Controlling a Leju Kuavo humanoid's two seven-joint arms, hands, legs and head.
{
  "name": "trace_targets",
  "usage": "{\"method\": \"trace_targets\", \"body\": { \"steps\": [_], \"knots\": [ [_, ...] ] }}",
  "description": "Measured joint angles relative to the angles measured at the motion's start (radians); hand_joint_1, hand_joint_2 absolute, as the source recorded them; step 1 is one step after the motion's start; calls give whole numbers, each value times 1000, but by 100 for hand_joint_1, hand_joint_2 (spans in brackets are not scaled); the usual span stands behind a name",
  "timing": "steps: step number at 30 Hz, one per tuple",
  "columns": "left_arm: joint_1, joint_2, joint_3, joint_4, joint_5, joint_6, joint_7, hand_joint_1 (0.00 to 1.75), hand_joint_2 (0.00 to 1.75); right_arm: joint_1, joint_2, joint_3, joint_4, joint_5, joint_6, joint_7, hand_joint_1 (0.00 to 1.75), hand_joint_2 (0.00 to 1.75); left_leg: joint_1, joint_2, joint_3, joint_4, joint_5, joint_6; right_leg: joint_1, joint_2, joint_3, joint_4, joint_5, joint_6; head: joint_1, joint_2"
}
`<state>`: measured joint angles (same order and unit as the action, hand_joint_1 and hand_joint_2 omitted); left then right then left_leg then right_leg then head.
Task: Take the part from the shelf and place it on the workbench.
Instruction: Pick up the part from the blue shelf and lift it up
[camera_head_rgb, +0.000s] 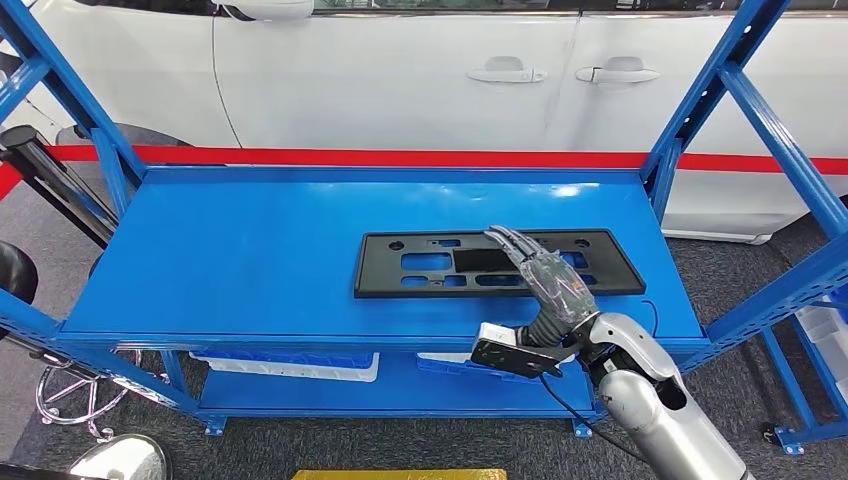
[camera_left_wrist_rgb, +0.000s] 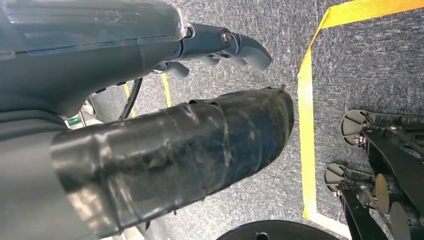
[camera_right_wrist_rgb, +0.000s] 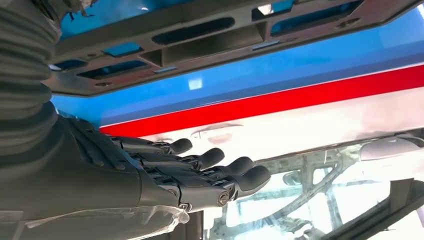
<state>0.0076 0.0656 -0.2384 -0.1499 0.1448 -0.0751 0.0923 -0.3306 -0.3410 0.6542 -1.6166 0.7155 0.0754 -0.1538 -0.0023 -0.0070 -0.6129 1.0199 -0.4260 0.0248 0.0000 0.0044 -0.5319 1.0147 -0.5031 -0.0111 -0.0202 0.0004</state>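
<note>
Landmark: blue shelf (camera_head_rgb: 250, 250), top deck, in front of a white car (camera_head_rgb: 400, 80).
Part: flat black plastic frame with cut-outs (camera_head_rgb: 420, 265), lay flat on the shelf deck, right of its centre, long side parallel to the front edge.
Right hand: (camera_head_rgb: 548, 280) reached in from the shelf's front right corner, fingers (camera_right_wrist_rgb: 210, 159) stretched out straight and slightly spread, over the part's right-hand half. Held nothing. Whether the fingertips touched the part could not be told; the right wrist view showed air between fingers and frame.
Left hand: (camera_left_wrist_rgb: 215, 47) hung low over grey floor with yellow tape lines (camera_left_wrist_rgb: 306, 125); fingers seemed loosely curled, holding nothing, but apart or together could not be told.
Step in hand: approach to the grasp; part not yet lifted.
Next move, as judged: lower the hand to the part's near long edge, get fingers under or around a rim or cut-out, close, then lift level. Thin flat piece, little to grip; it might slide on the smooth deck.
</note>
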Motion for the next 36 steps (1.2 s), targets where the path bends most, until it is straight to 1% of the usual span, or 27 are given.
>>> {"method": "trace_targets", "body": {
  "steps": [2,7,12,15,23,36],
  "knots": [
    [0,0,0,0,-1,0,0,0,0,0,0,0,2,33,-15,9,0,175,0,0,0,0,0,0,0,0,0,0,0,0,0,0],
    [-1,0,-1,0,-5,0,0,0,0,-1,7,2,30,165,-74,54,0,175,0,0,0,0,0,0,0,0,1,0,0,0,0,0],
    [-1,0,-1,0,-8,0,0,0,0,-3,20,2,62,198,-88,69,0,175,0,0,0,0,0,0,0,0,1,0,0,0,0,0],
    [-2,0,-4,0,-17,-3,0,0,0,-12,42,2,102,231,-97,88,0,175,0,0,0,0,0,0,1,0,1,0,0,0,0,0],
    [-7,0,-11,0,-26,-10,-15,0,0,-53,120,3,249,248,-112,102,0,175,0,0,0,0,0,0,1,0,1,1,0,0,0,0],
    [-10,0,-12,0,-15,-10,9,0,0,-99,187,20,346,248,-110,102,0,175,0,0,0,0,0,0,1,0,1,1,0,0,0,0]
  ]
}}
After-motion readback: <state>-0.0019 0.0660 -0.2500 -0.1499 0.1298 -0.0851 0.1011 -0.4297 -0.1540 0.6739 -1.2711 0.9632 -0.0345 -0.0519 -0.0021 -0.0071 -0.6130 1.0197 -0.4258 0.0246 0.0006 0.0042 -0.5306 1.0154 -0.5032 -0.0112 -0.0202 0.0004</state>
